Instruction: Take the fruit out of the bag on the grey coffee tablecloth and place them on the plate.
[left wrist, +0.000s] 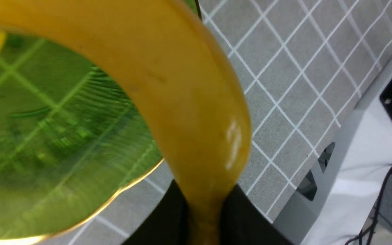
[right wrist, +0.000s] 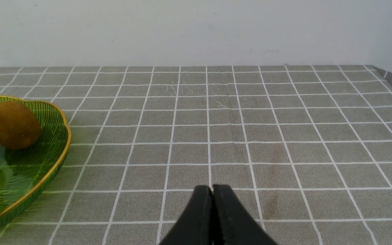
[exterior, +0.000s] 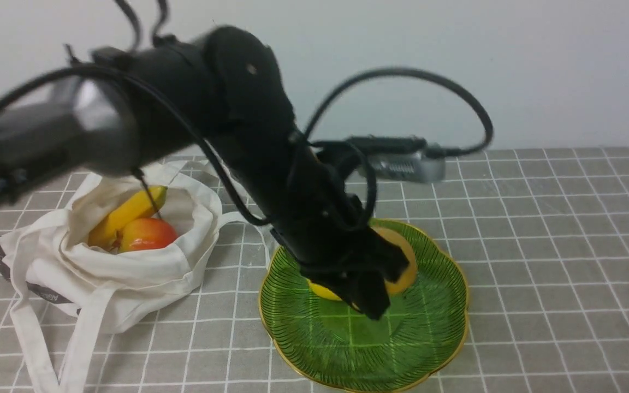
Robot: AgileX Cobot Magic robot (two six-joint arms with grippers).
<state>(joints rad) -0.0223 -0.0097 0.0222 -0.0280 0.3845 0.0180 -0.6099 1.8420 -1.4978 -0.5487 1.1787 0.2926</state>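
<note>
1. one grey tablecloth (exterior: 538, 229), matte and ruled by thin white lines into small squares, covers the worktop up to a pale wall (exterior: 511, 65).
2. the black left arm (exterior: 249, 136), blurred and draped in looping cables (exterior: 429, 82), slants down from the left over the plate.
3. the bag (exterior: 145, 273), floppy off-white cloth with long flat straps and a dark grey printed patch, slumps open on the cloth just left of the plate.
4. the plate (exterior: 429, 338) is translucent green glass with fine dark ribs and a scalloped gold rim; the cloth's grid shows through it.
5. the held banana (left wrist: 189, 102), glossy, deep yellow-orange and strongly curved, arcs over the plate's rim; whether it touches the glass cannot be told.
6. in the bag's mouth lie a second banana (exterior: 129, 213), yellow with a green tip, and a round red-orange fruit (exterior: 148, 234) against it.
7. a brown oval fruit (right wrist: 14, 125), dull-skinned, rests inside the plate near its rim.
8. the left claw (left wrist: 204, 217) pinches the held banana's narrow end between black fingers.
9. the right claw (right wrist: 212, 204) has its fingers pressed together on nothing, low over bare cloth, apart from the plate.
</note>
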